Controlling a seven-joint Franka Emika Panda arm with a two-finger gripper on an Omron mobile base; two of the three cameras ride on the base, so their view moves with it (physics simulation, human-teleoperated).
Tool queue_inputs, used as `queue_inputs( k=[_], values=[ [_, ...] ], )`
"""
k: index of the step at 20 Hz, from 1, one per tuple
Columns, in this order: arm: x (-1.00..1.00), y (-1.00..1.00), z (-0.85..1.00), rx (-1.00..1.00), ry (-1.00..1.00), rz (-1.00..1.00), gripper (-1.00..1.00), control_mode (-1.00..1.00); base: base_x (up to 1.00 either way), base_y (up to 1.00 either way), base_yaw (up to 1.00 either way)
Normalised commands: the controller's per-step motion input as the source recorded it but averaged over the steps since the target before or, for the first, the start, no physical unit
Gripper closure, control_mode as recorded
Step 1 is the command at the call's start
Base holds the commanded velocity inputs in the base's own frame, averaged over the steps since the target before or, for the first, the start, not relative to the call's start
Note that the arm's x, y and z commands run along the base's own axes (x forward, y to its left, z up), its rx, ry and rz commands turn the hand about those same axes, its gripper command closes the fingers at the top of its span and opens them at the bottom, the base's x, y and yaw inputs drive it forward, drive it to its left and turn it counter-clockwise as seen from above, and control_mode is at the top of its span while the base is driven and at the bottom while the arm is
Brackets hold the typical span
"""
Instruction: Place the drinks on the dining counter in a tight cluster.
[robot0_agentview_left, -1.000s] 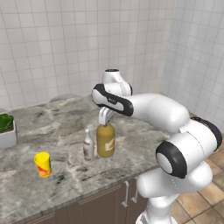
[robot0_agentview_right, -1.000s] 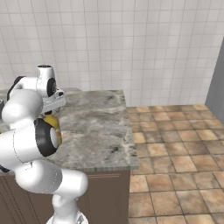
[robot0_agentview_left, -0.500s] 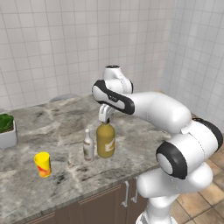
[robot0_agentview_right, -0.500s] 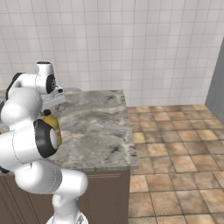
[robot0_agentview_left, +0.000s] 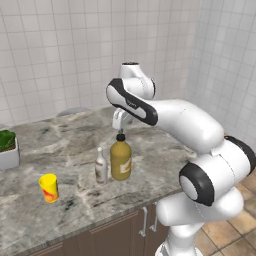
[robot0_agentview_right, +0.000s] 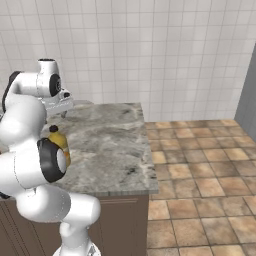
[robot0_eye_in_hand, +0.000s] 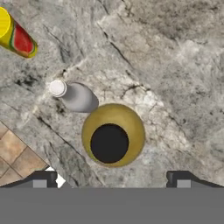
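Note:
On the dining counter (robot0_agentview_left: 65, 132) stands a big orange-yellow bottle (robot0_agentview_left: 121, 160) with a black cap. A slim beige-white bottle (robot0_agentview_left: 101, 167) stands upright just to its left, almost touching it. My gripper (robot0_agentview_left: 120, 122) hangs open just above the big bottle's cap and holds nothing. The hand view looks straight down on the orange-yellow bottle (robot0_eye_in_hand: 113, 135) and the slim bottle (robot0_eye_in_hand: 74, 95), with my gripper (robot0_eye_in_hand: 111, 179) wide apart below them. From the right base, the big bottle (robot0_agentview_right: 57, 140) is partly hidden behind my arm.
A short yellow cup with red marks (robot0_agentview_left: 49, 187) stands near the counter's front edge, left of the bottles. A green plant in a white pot (robot0_agentview_left: 7, 149) sits at the far left. The counter (robot0_agentview_right: 110, 145) ends on the right above a tiled floor (robot0_agentview_right: 200, 165).
My gripper has risen from around the big bottle's neck to just above its cap. The bottles and cup have not moved.

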Motion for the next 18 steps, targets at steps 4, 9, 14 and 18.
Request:
queue_inputs(
  k=[4,9,14,18],
  values=[
    [-0.52,-0.1,0.13,0.0,0.0,-0.41,-1.0,-1.0,0.0,0.0,0.0],
    [-0.48,0.0,0.22,0.0,0.0,-0.48,-1.0,-1.0,0.0,0.0,0.0],
    [-0.4,-0.05,0.16,0.0,-0.01,-0.42,-1.0,-1.0,0.0,0.0,0.0],
    [-0.07,-0.39,0.0,0.0,-0.13,-0.22,-1.0,-1.0,0.0,0.0,0.0]
  ],
)
